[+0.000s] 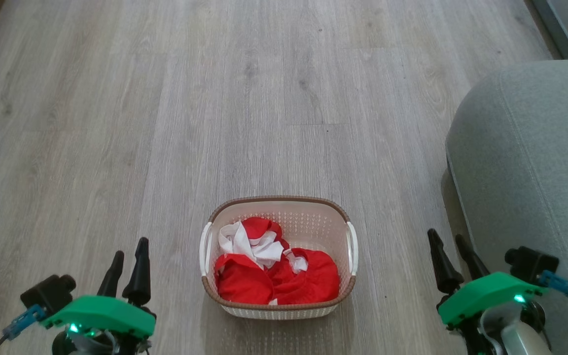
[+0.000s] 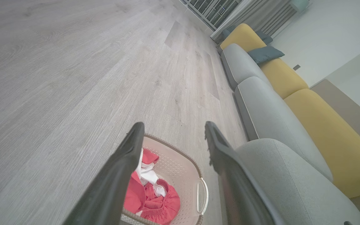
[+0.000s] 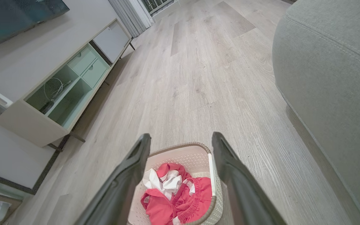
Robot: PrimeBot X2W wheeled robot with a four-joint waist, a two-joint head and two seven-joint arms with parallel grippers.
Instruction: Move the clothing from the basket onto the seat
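The cream basket [image 1: 308,217] with a brown rim stands on the wooden floor at the centre bottom of the head view. Red and white clothing [image 1: 274,271] lies bunched inside it, also visible as clothing [image 2: 152,197] and clothing [image 3: 175,193] in the wrist views. The grey seat [image 1: 530,162] rises at the right, apart from the basket. My left gripper [image 1: 126,254] hangs open to the basket's left, nothing between its fingers. My right gripper [image 1: 449,244] hangs open between the basket and the seat, also empty.
A long grey and yellow sofa [image 2: 280,90] runs beyond the seat [image 2: 292,181]. A low pale cabinet [image 3: 64,84] with open shelves stands along the wall on the other side. Bare wooden floor [image 1: 244,98] stretches ahead of the basket.
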